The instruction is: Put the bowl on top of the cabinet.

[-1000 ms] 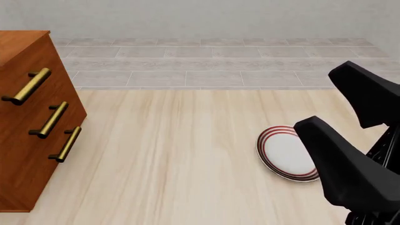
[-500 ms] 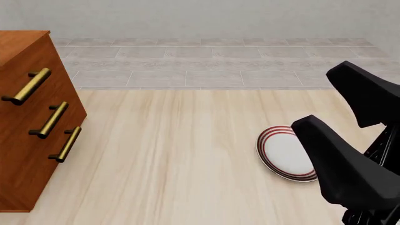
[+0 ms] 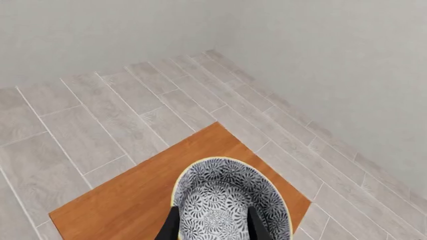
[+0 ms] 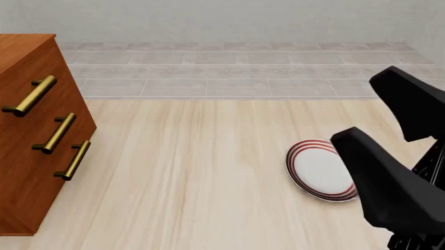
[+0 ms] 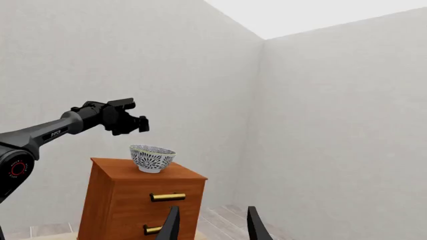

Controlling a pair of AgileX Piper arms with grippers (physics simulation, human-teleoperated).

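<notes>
left claw [image 3: 211, 225] spread — clear above bowl [image 5: 151, 158], bowl upright atop cabinet [image 5: 133, 202], right claw [image 5: 211, 223] spread

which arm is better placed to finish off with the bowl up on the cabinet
Left. Its gripper hangs just above the bowl, which sits on the cabinet top. The right gripper is well away, high above the table.

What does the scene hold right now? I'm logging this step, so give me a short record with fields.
bowl: deep blue-and-white floral bowl upright on the cabinet top
cabinet: reddish-brown wooden chest of drawers, brass bar handles
plate: flat white plate with red rings on the pale wood table
left gripper: above the bowl, apart from it
right gripper: open, holding nothing
</notes>
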